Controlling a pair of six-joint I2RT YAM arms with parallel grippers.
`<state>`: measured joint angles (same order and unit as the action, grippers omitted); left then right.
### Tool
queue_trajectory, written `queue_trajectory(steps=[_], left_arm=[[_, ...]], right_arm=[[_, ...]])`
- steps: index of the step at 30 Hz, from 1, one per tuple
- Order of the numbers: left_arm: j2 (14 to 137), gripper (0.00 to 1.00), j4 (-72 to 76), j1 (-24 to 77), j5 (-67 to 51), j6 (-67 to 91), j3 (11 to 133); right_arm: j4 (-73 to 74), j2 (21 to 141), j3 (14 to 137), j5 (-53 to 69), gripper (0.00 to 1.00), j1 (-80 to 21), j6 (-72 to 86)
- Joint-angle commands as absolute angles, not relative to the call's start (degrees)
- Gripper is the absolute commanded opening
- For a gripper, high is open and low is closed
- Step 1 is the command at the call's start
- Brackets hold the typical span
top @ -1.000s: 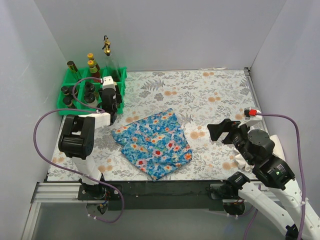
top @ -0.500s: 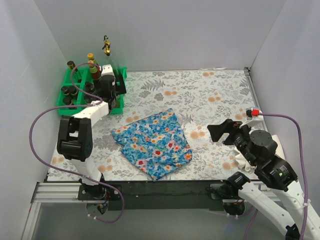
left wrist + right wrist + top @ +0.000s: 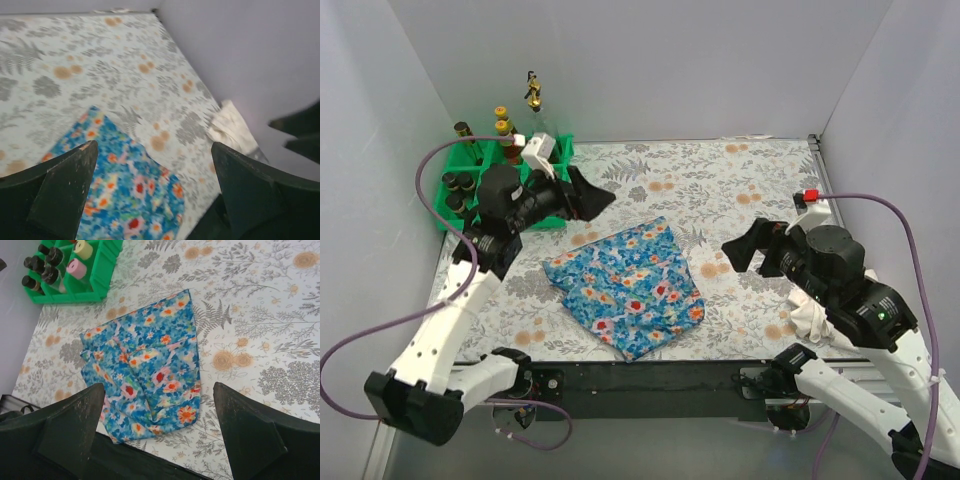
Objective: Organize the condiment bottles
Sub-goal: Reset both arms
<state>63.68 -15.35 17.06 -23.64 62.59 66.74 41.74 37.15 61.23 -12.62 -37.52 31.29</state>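
Far-left corner of the table (image 3: 740, 180): a tray (image 3: 563, 152), close to the left wall. The bottles (image 3: 503, 126) stand upright inside its compartments, several rows deep. The tallest bottle (image 3: 532, 92) is at the tray's back right corner. A cloth (image 3: 625, 285) lies flat on the table, centre to near edge, in front of and right of the tray, not touching it. The left gripper (image 3: 592, 198) is above the table just right of the tray, behind the cloth's far corner. The right gripper (image 3: 745, 252) is right of the cloth, above the table. A second cloth (image 3: 808, 318) sits near the right wall under the right arm, well apart from the first.
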Motion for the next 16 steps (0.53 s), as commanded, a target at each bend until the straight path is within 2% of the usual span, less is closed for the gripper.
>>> queue_trajectory(steps=[1,8,16], left_arm=[[55.74,0.98,-15.04,20.21,-35.32,70.38,59.52],[49.05,0.98,-15.03,20.30,-37.44,72.16,53.35],[48.60,0.98,-15.64,20.30,-37.70,72.51,55.20]], right_arm=[[41.92,41.04,64.77,-5.55,0.99,-37.53,30.59],[40.17,41.05,64.25,-4.48,0.99,-37.70,31.82],[39.11,40.52,65.83,-5.09,0.99,-37.53,32.17]])
